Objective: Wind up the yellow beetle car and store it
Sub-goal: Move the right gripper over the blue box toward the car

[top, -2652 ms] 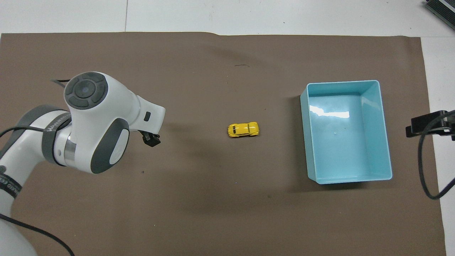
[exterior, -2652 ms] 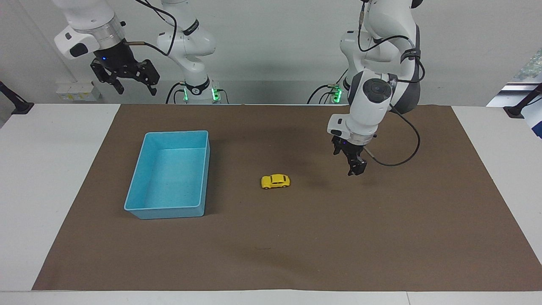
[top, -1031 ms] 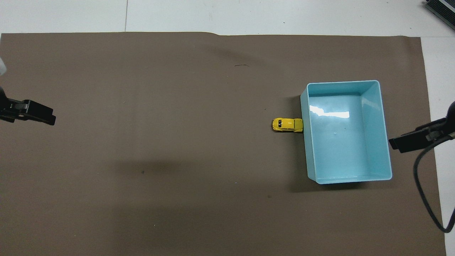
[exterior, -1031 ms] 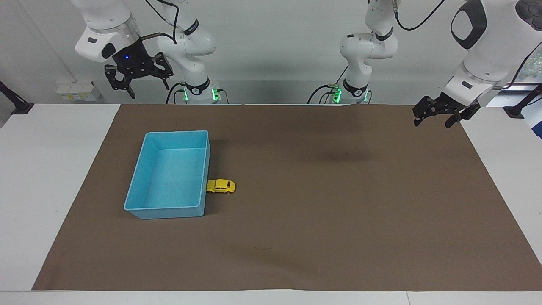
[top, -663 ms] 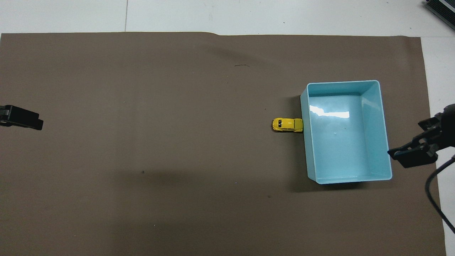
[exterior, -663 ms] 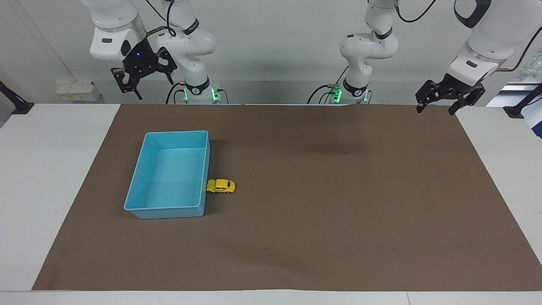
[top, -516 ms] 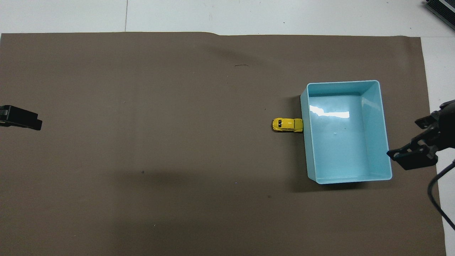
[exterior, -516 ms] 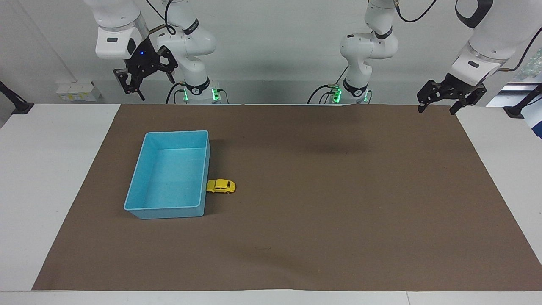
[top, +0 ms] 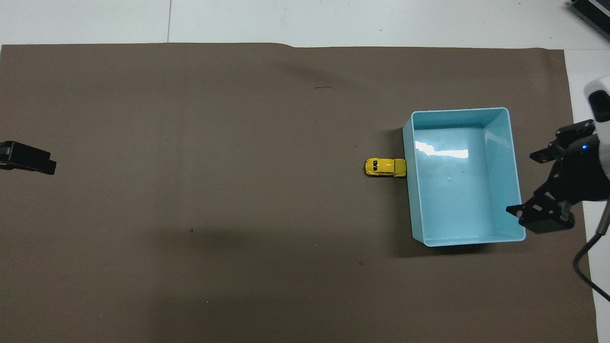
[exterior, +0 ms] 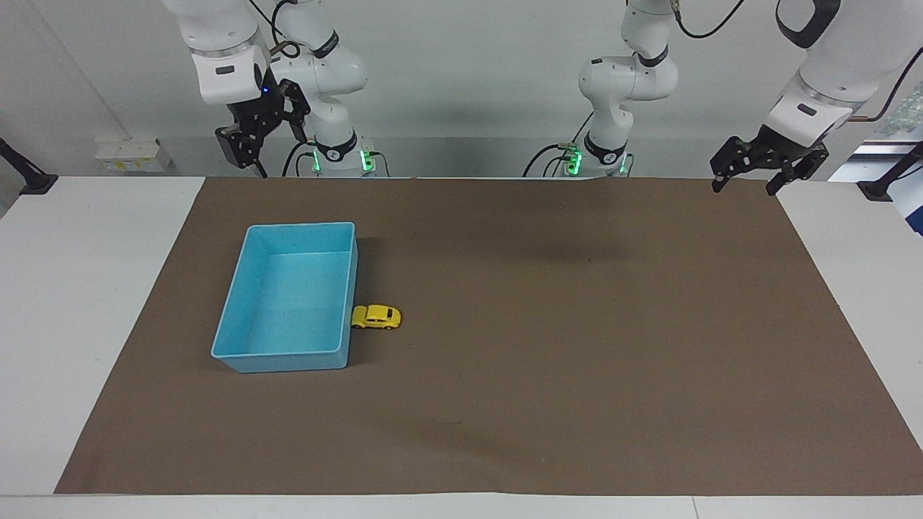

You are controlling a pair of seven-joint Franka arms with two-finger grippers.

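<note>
The yellow beetle car (exterior: 376, 317) stands on the brown mat with one end against the outer long wall of the empty light blue bin (exterior: 288, 360). It also shows in the overhead view (top: 386, 167) beside the bin (top: 408, 200). My right gripper (exterior: 270, 144) is open and empty, raised high at the right arm's end; in the overhead view the right gripper (top: 524, 183) overlaps the bin's outer edge. My left gripper (exterior: 745, 184) is open and empty, raised over the mat's corner at the left arm's end, and only its tip (top: 28, 162) shows from above.
The brown mat (exterior: 577, 360) covers most of the white table. The bin sits toward the right arm's end. A black cable (top: 584, 257) hangs from the right arm beside the bin.
The car has rolled from the mat's middle to the bin's wall. The left arm has lifted away to its own end. The right gripper has swung toward the bin.
</note>
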